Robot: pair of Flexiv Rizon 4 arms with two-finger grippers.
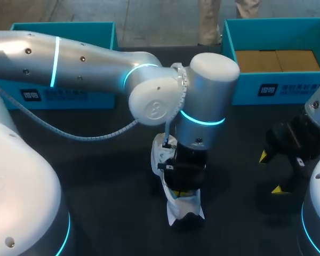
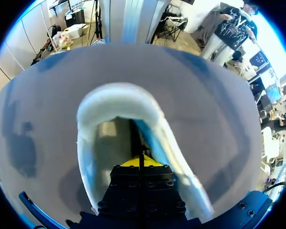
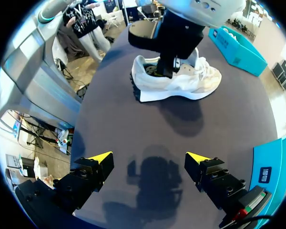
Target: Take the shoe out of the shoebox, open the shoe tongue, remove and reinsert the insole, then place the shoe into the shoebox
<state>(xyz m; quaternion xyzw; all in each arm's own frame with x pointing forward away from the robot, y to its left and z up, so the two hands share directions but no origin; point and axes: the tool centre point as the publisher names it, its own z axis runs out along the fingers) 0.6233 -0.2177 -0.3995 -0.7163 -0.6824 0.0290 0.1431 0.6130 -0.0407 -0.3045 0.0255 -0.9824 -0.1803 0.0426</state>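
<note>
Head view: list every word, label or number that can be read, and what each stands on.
Left dark label, on the left teal cardboard box: too blurred to read.
Right dark label, on the right teal cardboard box: too blurred to read.
White sneaker: no print readable.

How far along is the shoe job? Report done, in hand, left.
Done: the shoe is out of the box and lies on the table. In hand: the left gripper is down in its opening, jaws together; insole state unclear. The right gripper is open and empty. Left: finishing the insole step, boxing the shoe.
</note>
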